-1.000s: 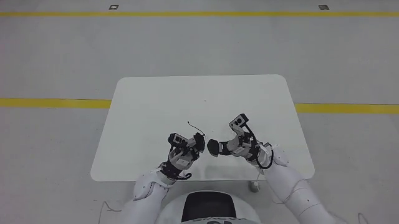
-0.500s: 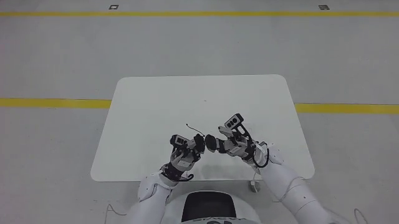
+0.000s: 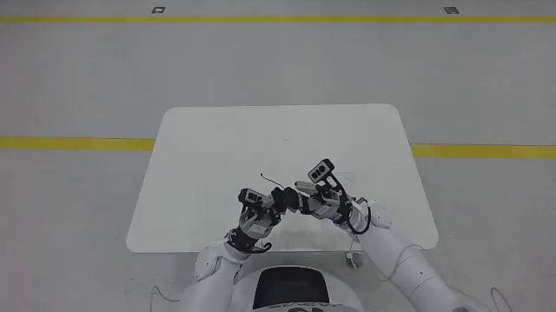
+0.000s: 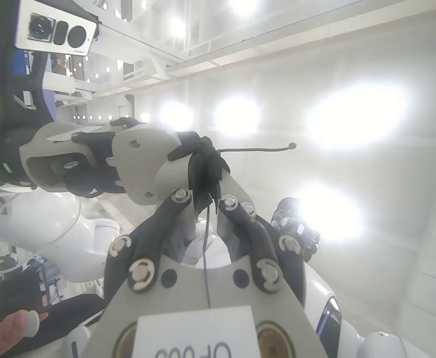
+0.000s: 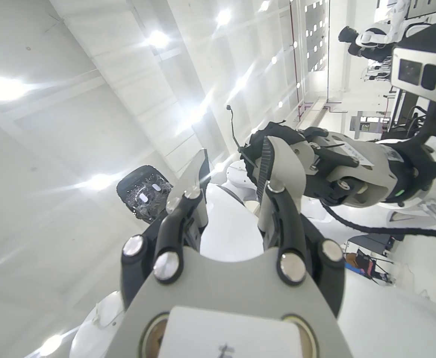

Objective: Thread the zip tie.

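Where the top view looks down on the tabletop (image 3: 261, 138), the left gripper (image 3: 274, 199) and the right gripper (image 3: 296, 201) are seen tip to tip above the middle of its near edge. The zip tie (image 3: 266, 178) is seen as a thin black strand slanting out of the left gripper toward the far edge.

From the left wrist, the left gripper (image 4: 205, 191) is shown clamped on the zip tie (image 4: 255, 148). One end is run back between the fingers toward the wrist; the headed end is stuck out sideways past the tips. The right gripper is set just beside the pinch.

From the right wrist, the right gripper (image 5: 234, 158) is shown with fingers spread. The zip tie (image 5: 233, 128) is held by the left gripper close to the ribbed finger (image 5: 265, 165), its headed end projecting beyond the tips.
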